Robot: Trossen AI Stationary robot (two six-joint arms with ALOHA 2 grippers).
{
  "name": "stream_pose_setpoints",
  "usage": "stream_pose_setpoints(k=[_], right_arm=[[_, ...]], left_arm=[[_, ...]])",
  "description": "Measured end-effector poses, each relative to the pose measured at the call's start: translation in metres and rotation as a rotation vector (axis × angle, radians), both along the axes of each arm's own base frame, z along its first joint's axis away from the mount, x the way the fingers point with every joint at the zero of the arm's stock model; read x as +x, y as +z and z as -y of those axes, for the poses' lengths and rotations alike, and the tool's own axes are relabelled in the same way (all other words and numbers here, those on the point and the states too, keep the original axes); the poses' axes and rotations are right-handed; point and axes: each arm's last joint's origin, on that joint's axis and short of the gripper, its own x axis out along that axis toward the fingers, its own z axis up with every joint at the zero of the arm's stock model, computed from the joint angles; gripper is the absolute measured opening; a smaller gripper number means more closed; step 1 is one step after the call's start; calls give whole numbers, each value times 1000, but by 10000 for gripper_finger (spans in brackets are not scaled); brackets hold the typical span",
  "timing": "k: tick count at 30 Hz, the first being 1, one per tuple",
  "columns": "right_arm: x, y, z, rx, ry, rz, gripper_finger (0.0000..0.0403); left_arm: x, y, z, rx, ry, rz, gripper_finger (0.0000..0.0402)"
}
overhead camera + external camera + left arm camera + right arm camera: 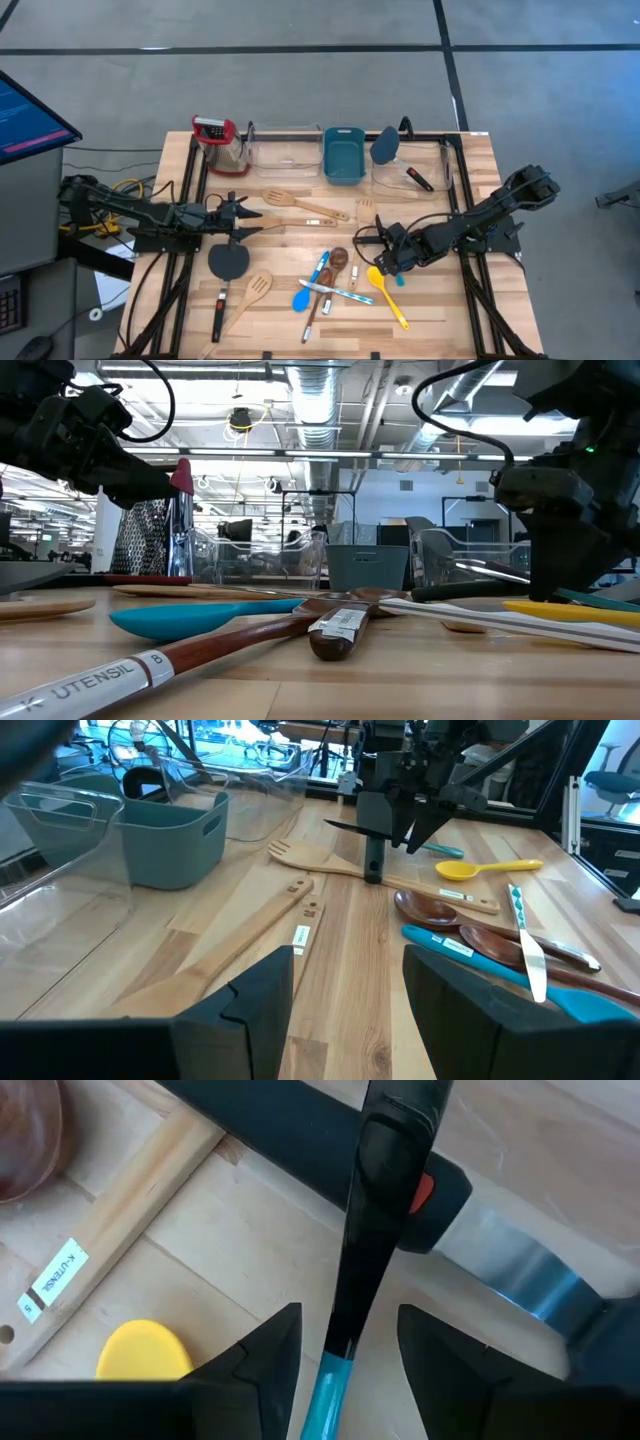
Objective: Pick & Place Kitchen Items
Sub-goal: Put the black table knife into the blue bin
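Note:
Kitchen items lie flat on the wooden table: a black spatula, a slotted wooden spatula, a blue spoon, a dark-brown spoon, a yellow spoon and pale wooden spatulas. My right gripper points steeply down at the table's right middle, open. In its wrist view a black utensil with a teal handle runs between the fingers, with a gap on each side. The utensil lies over a black handle with a red ring. My left gripper waits open at the left, holding nothing.
Along the far edge stand a red-topped grater, a clear bin, a teal tub and a second clear bin holding a blue spatula. A black frame rail runs beside the right arm. Bare wood lies at the near right.

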Motion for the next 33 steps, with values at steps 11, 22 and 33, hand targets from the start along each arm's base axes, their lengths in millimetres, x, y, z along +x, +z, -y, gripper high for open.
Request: stream_pose_setpoints(k=[11, 22, 33], right_arm=[[0, 0, 0, -1, 2, -5, 65], [0, 0, -1, 26, 8, -4, 24], [3, 13, -3, 57, 49, 41, 24]], left_arm=[[0, 0, 0, 0, 0, 0, 177], [0, 0, 0, -1, -5, 0, 177], [0, 0, 0, -1, -4, 0, 177]])
